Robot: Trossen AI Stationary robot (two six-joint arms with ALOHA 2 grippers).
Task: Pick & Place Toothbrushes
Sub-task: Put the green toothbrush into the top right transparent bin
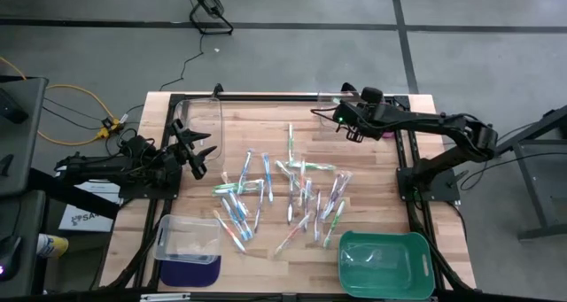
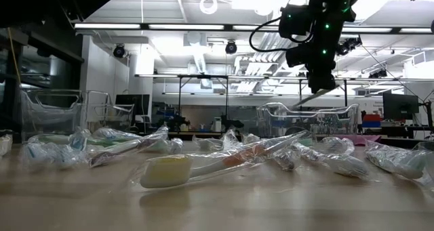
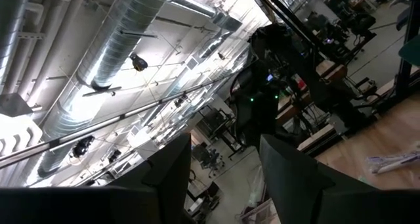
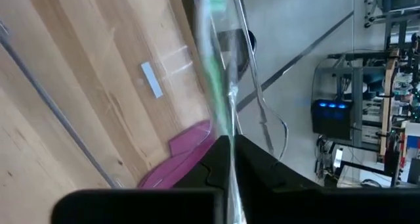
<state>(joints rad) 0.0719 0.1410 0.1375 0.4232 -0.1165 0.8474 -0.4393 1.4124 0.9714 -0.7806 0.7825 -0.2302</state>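
High view. Right gripper: raised over the clear bin at the table's far right edge. Left gripper: waiting at the left edge, fingers spread, empty. Toothbrushes: scattered mid-table in wrappers. Green tray and a second clear bin: near edge.

Low view. Right gripper hangs above the far bin; wrapped brushes litter the foreground.

Left wrist view. Fingers apart, aimed up at the ceiling; nothing between them.

Right wrist view. Jaws pressed together on a green toothbrush in its clear wrapper, over the bin wall.

Risk: the slick wrapper could slip from the thin pinch, or the brush could catch the bin rim and fall outside.
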